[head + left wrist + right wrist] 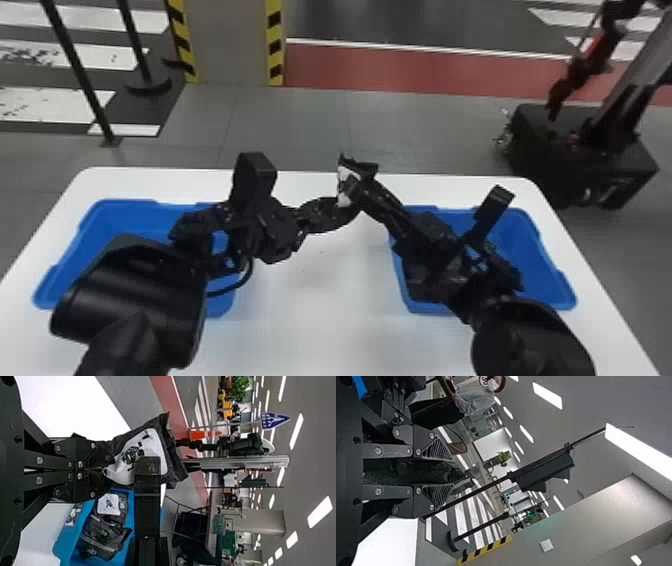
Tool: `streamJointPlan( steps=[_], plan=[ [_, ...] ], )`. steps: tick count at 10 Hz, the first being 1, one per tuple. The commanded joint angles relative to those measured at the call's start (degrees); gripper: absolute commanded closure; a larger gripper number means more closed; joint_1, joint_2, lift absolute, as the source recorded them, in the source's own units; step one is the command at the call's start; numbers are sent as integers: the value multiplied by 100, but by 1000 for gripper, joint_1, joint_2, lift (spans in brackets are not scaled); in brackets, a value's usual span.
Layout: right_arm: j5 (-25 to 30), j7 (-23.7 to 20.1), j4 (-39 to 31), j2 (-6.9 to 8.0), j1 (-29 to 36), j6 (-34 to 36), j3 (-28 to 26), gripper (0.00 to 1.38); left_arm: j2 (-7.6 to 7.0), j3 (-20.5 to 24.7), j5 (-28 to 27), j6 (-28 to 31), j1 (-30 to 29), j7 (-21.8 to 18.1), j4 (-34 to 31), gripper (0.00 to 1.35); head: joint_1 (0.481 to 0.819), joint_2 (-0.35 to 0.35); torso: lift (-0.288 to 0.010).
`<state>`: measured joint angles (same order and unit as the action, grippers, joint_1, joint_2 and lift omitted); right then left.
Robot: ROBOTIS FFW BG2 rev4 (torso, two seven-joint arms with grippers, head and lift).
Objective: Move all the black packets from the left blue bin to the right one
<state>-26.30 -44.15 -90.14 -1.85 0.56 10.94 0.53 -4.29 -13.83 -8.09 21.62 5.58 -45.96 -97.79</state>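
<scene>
Your left gripper (347,205) is clamped on one end of a black packet (147,450) with a white label, its two fingers pinched close together. Your left arm crosses above the left blue bin (125,202) and reaches inward to the middle. From the other side, your right arm passes over the right blue bin (527,240), angled inward and forward, so its gripper (356,186) meets the packet at that same spot; its fingers stand apart with a dark shape between them that you can't make out. Watch how close the two grippers sit, tips nearly together at the packet. In the head view, the packet overlaps the far edge of the white table (320,305), and below it your open gap is the strip between the bins. More black packets (97,538) lie inside the right bin
</scene>
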Motion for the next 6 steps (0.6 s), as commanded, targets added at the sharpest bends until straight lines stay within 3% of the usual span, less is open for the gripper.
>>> streamJointPlan(
  steps=[1, 2, 3, 4, 6],
  plan=[
    [2, -6, 7, 0, 0, -82, 0, 1277, 7, -5, 26, 31, 4, -1, 13, 1205, 695, -88, -110],
    [-7, 3, 22, 0, 0, -124, 0, 1277, 7, 12, 114, 144, -24, 43, 55, 967, 695, -90, -110],
    [-68, 3, 36, 0, 0, -181, -9, 1277, 16, 83, 88, 270, -94, 87, 69, 446, 695, -91, -110],
    [-112, 12, 64, -26, -14, -279, -97, 1277, 25, 250, -26, 369, -206, 87, 69, 68, 695, -88, -110],
    [-86, 82, 36, -220, 84, -462, -422, 1279, 43, 865, 79, 116, -614, 70, 55, 165, 695, -80, -110]
  ],
)
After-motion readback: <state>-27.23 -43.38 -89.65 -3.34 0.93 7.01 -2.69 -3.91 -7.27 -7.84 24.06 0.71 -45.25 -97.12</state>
